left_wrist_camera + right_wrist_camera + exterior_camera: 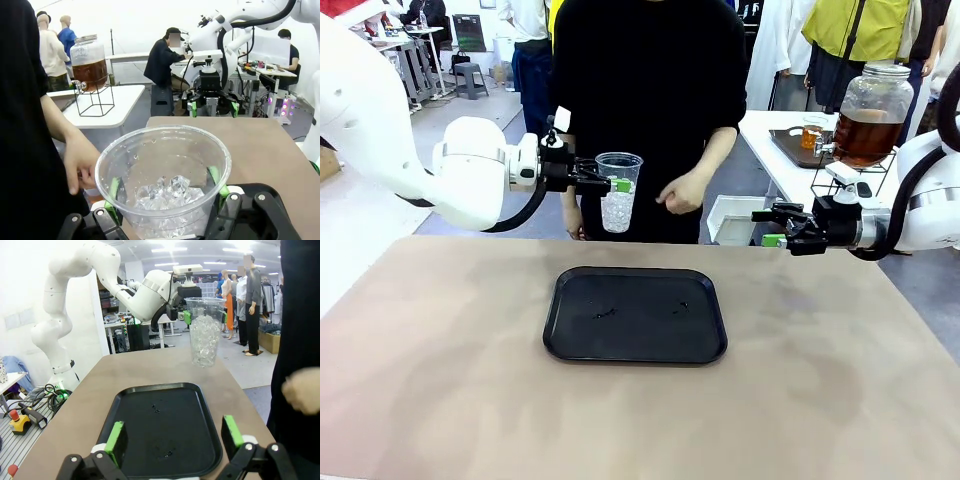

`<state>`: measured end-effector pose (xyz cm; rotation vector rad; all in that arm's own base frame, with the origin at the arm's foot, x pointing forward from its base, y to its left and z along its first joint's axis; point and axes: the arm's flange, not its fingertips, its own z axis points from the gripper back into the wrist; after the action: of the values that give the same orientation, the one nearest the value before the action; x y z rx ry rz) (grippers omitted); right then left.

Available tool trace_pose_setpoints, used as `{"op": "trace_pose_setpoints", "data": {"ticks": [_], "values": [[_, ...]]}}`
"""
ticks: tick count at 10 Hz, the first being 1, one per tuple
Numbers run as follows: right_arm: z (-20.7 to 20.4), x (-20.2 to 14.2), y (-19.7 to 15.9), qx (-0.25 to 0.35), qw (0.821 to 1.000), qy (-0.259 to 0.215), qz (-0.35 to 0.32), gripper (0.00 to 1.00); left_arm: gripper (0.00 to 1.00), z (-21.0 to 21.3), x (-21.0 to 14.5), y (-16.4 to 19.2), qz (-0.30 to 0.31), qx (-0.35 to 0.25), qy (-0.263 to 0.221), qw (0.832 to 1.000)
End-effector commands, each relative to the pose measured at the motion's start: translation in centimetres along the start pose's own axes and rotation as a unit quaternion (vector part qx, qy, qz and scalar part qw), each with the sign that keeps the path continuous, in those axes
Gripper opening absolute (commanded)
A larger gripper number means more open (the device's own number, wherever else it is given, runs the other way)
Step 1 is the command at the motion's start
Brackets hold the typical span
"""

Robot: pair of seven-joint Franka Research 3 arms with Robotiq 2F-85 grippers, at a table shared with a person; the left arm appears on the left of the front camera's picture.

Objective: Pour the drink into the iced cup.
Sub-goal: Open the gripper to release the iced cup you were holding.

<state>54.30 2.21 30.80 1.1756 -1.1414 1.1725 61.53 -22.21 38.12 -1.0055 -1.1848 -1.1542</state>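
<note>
A clear plastic iced cup point(618, 191) hangs in the air beyond the table's far edge, with my left gripper point(617, 184) shut on its upper part. In the left wrist view the iced cup point(163, 176) sits between the green pads point(114, 190), ice cubes heaped inside. The drink point(866, 133) is amber liquid in a large glass dispenser jar on a wire stand at the far right, also visible as the drink point(90, 73). My right gripper point(772, 226) hovers open near the table's right far edge, holding nothing. From the right wrist, the iced cup point(204, 332) shows across the tray.
A black tray point(635, 313) lies mid-table with a few drops on it. A person in black stands at the far side, one hand point(682, 192) just right of the cup. The jar stands on a white side table point(786, 165) with a dark tray point(792, 146).
</note>
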Motion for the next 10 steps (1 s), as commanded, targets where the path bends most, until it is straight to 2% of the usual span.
{"op": "trace_pose_setpoints", "data": {"ticks": [1,10], "values": [[-0.15,0.38,-0.12,0.002,1.0,0.001,-0.004,1.0,0.84,0.05,0.45,-0.16,-0.011,0.0,-0.001,1.0],[-0.15,0.38,-0.12,0.002,1.0,0.001,-0.004,1.0,0.84,0.05,0.45,-0.16,-0.011,0.0,-0.001,1.0]]}}
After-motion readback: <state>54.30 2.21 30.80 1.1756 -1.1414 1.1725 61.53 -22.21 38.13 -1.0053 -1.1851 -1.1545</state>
